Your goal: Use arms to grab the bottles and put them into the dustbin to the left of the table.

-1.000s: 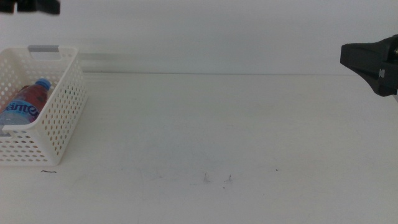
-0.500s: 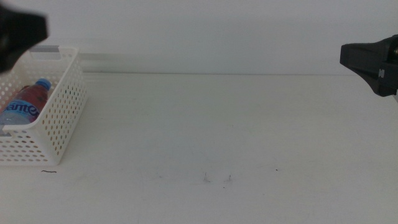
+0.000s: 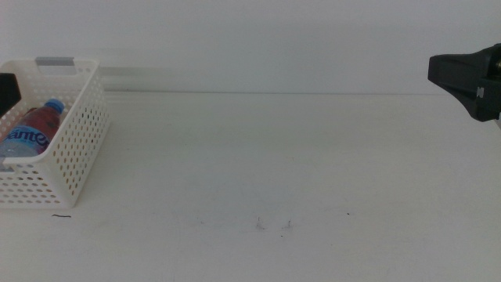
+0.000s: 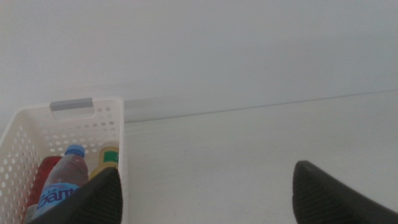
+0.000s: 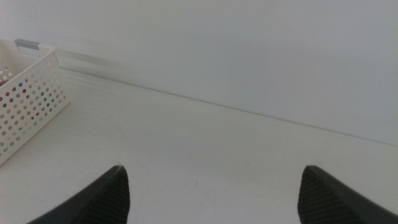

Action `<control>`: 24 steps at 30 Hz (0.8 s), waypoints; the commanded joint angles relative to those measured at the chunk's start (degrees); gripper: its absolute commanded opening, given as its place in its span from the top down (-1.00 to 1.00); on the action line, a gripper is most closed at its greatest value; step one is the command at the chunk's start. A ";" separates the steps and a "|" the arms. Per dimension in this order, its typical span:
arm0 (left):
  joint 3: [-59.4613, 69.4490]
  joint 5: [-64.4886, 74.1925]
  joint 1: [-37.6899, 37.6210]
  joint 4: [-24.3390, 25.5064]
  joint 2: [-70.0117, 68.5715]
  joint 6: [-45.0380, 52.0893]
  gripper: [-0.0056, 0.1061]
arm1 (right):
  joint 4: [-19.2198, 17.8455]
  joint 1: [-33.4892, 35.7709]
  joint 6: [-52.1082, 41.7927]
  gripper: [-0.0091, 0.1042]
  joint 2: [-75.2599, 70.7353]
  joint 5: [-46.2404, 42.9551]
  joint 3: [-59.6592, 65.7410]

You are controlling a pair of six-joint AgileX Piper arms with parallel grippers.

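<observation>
The white perforated dustbin stands at the table's left end. Inside it lie a blue-capped water bottle, a red can and a yellow tea bottle; the water bottle rests between those two. My left gripper is open and empty beside the dustbin, showing in the middle view only as a dark sliver at the left edge. My right gripper is open and empty, held above the table's right side; its arm shows at the right edge.
The white table carries a few small dark marks near the front and a short dark line beside the dustbin. A pale wall runs behind the table's far edge. The dustbin also shows in the right wrist view.
The left arm has moved sideways from the top left corner to the left edge beside the dustbin, mostly leaving the middle view. The right arm has not moved.
</observation>
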 commanded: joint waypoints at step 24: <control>38.51 -20.88 -0.36 0.11 -26.55 -0.73 -0.78 | -1.48 -18.11 -0.46 -0.72 -49.74 -11.90 50.26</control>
